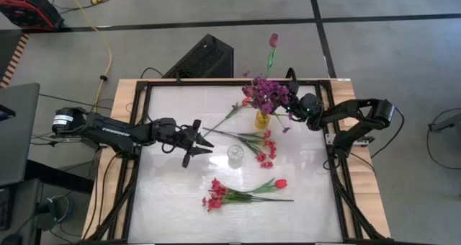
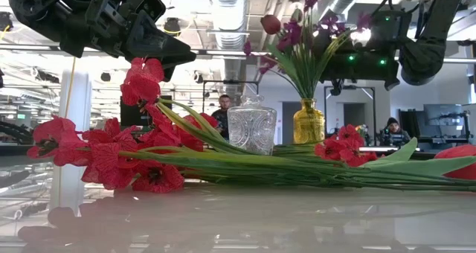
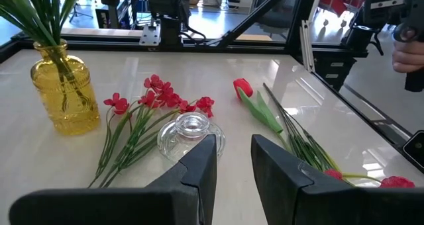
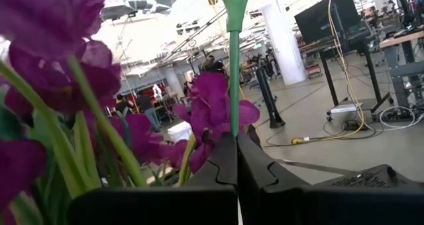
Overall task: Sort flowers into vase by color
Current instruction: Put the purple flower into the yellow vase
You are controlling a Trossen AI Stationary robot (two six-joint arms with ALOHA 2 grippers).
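A yellow glass vase (image 1: 263,119) near the far right of the table holds purple flowers (image 1: 268,94). My right gripper (image 1: 292,104) stands among them, shut on the stem of a dark red tulip (image 1: 274,39) that rises above the bunch. A clear glass vase (image 1: 235,155) stands at mid-table. Lying flat on the table are a red spray (image 1: 263,148) beside the clear vase, another red spray (image 1: 215,196) and a red tulip (image 1: 281,183) nearer the front. My left gripper (image 1: 205,144) hovers left of the clear vase, open, with nothing between its fingers. My right gripper pinches the tulip's thin green stem (image 4: 233,119) between its two fingertips, some way below the bud. The fingers come from the table's right, slightly raised, and lie across the stem. The stem stands upright above them. Purple blooms hide its lower part.
A black frame (image 1: 338,173) runs around the white tabletop. A dark box (image 1: 205,58) and a yellow cable (image 1: 108,50) lie on the floor beyond the far edge. People (image 2: 225,108) sit in the room behind. Bare tabletop shows at the near left (image 1: 166,202).
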